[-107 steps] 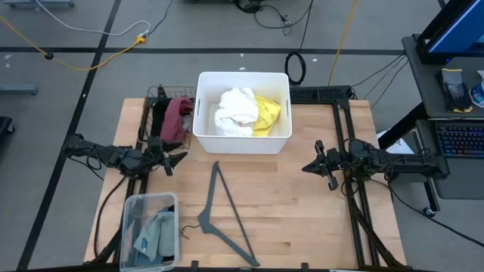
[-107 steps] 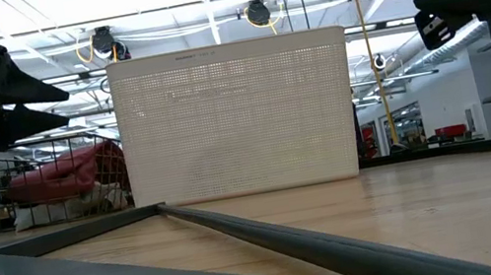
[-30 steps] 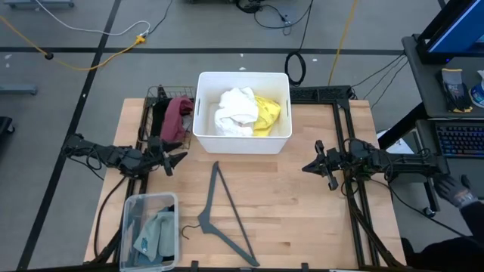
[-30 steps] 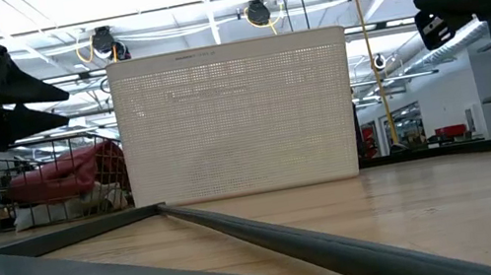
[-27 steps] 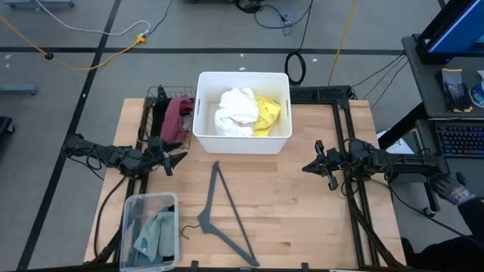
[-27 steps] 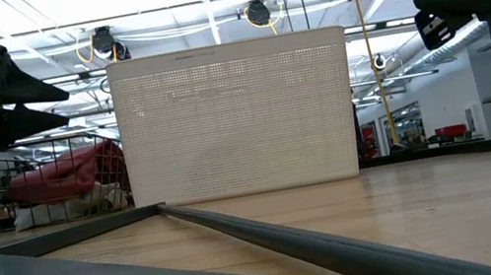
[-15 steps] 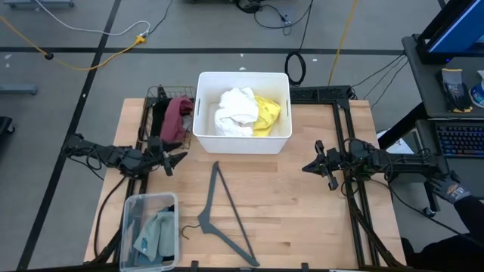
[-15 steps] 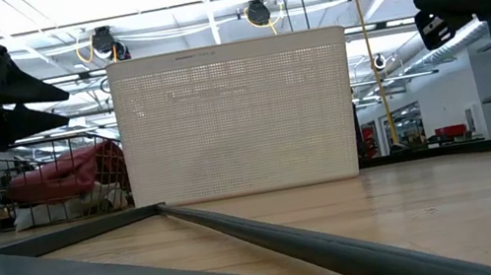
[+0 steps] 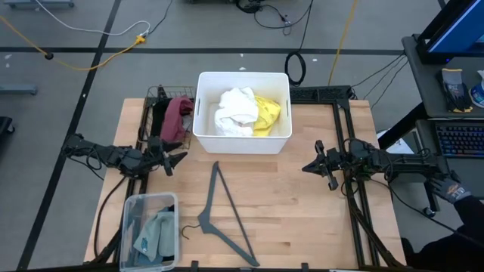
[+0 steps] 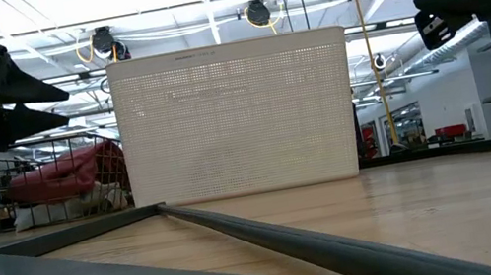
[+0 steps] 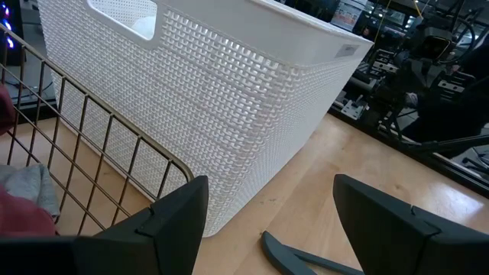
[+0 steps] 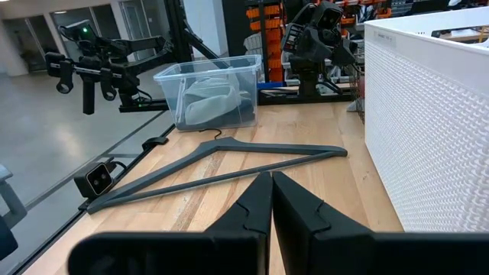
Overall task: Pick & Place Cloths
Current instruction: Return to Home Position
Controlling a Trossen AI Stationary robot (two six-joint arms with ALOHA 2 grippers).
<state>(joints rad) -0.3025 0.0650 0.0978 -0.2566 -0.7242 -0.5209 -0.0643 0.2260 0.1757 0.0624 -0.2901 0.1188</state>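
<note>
Over the counter's (image 9: 302,219) left and right edges, parked well apart: left pincer (image 9: 178,161) spread wide, empty; right pincer (image 9: 310,168) pressed shut on nothing. Likely the return-home step, calling only for settling both arms. Near left, in the transparent bin (image 9: 125,227), sage-green cloth (image 9: 159,233), long axis near-to-far; maroon cloth (image 9: 176,115) draped in the far-left wire basket (image 9: 151,98).
</note>
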